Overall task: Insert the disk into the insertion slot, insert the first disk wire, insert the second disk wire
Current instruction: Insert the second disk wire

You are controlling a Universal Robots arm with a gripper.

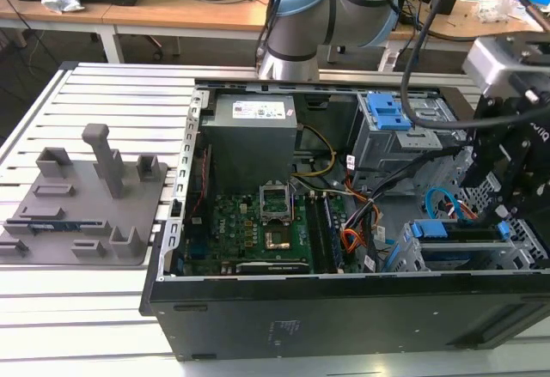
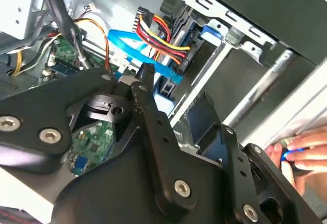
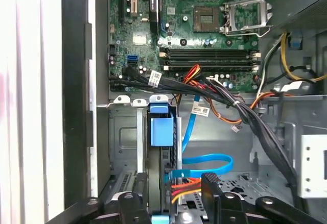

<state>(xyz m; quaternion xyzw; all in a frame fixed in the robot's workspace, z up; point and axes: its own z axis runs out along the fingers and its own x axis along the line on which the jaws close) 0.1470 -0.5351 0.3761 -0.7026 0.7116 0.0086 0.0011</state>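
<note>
We see an open computer case [image 1: 258, 308], its insertion slot [image 1: 404, 261] at lower right holding the blue-framed disk [image 3: 161, 132]. The gripper [image 3: 173, 196] hangs just above, fingers spread, holding nothing. Loose cables [image 3: 204, 163] nearby could snag, we judge.

Even, bright room light falls on me from above. In the second wrist view my gripper [image 2: 176, 94] looms dark and soft-edged, while pale glare washes out the table top beside the case.
</note>
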